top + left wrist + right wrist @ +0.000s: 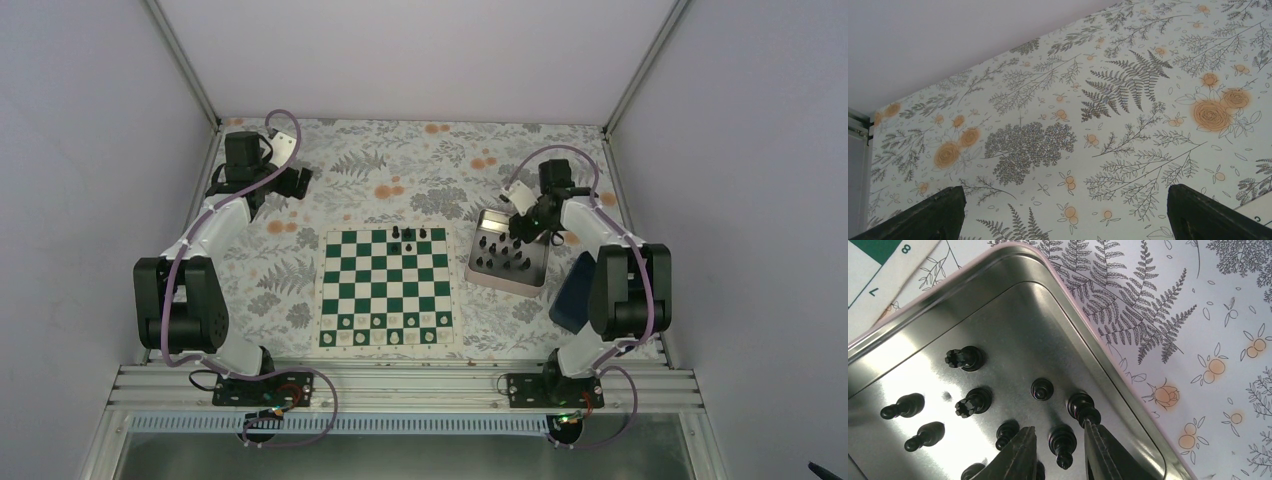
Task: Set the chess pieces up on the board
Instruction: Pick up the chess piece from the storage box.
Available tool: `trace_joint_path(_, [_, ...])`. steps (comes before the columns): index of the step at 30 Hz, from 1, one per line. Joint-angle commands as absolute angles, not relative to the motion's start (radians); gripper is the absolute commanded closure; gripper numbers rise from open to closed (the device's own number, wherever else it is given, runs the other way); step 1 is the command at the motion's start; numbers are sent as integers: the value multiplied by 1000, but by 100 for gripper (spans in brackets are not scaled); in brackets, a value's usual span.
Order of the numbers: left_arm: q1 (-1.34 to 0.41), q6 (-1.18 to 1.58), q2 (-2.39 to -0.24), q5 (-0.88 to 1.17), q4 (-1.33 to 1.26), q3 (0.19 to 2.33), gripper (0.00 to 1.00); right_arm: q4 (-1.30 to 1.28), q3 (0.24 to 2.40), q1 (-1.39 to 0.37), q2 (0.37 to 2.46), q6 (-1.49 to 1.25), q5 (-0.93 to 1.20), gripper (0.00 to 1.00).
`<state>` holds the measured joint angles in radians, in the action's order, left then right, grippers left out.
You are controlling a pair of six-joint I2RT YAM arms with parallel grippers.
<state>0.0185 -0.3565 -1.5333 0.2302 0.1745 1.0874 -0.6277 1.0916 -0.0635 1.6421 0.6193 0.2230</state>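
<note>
The green-and-white board (385,288) lies mid-table, with a few black chess pieces (409,236) on its far rows and white pieces (385,337) on its near rows. Several more black pieces (970,358) stand in the silvery tray (509,254) to the board's right. My right gripper (1058,432) is open low over the tray, its fingers on either side of one black piece (1063,441) without touching it. My left gripper (1063,210) is open and empty over the flowered cloth at the far left, away from the board.
A dark blue box (568,294) lies right of the tray, beside the right arm. The tray's raised rim (1108,347) runs close to the right finger. The board's corner shows at the upper left of the right wrist view (878,270).
</note>
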Motion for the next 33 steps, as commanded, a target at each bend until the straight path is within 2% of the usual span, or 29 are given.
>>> trace_joint_path(1, [16, -368, -1544, 246, 167, 1078, 0, -625, 1113, -51, 1622, 620, 220, 72])
trace_joint_path(33, [17, -379, -1553, 261, 173, 1076, 0, -550, 1103, -29, 1755, 637, 189, 73])
